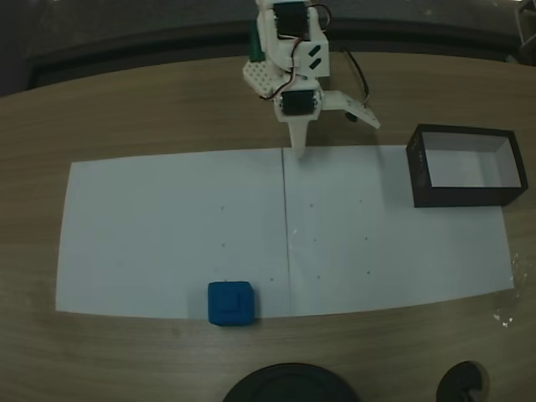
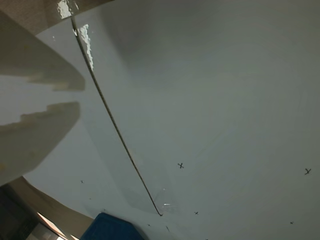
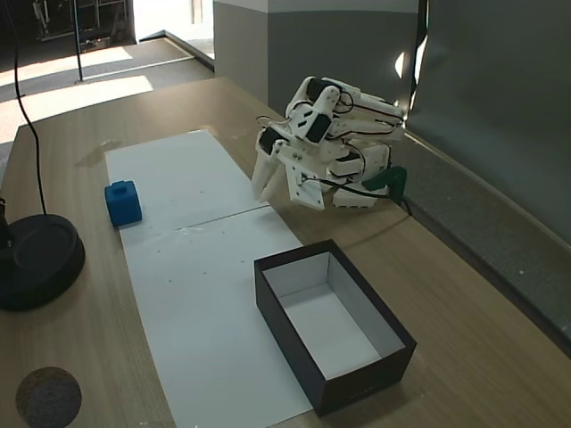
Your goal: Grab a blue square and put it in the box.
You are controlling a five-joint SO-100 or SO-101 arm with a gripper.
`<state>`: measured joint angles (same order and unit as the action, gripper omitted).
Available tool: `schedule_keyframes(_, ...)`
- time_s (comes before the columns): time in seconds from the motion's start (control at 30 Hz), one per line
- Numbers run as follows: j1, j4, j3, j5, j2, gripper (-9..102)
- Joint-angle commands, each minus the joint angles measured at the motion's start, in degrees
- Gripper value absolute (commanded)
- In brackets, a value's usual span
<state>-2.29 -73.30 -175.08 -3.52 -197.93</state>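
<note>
- At the desk's near edge in a fixed view, the blue square (image 1: 230, 302) lies on the white paper (image 1: 167, 226) — well apart from the gripper (image 1: 333, 133), jaws spread, empty.
- No legible writing — only small x marks (image 2: 180, 165).

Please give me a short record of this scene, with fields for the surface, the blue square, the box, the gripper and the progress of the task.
surface: wooden table covered by white paper sheets
blue square: blue square on the paper's near edge in a fixed view, untouched
box: box open-topped, empty, at the paper's right end in that view
gripper: gripper open, holding nothing, tips down near the paper's far edge, apart from both objects
progress: grasp not yet made
</note>
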Motion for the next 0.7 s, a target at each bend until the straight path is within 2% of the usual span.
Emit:
schedule_keyframes(0.0,-0.53,-0.70,3.16,-0.62,-1.23,0)
schedule_keyframes(0.13,-0.79,0.18,2.99,-0.18,-1.23,0)
schedule_keyframes(0.23,-1.67,6.86,3.52,-0.09,-1.23,2)
schedule_keyframes(0.3,0.26,9.84,5.89,1.05,-1.23,6)
schedule_keyframes(0.4,2.90,11.43,11.07,8.88,-0.35,14)
schedule_keyframes(0.53,3.69,13.27,18.54,7.91,0.79,17)
schedule_keyframes(0.67,4.04,15.38,25.14,8.00,12.22,25)
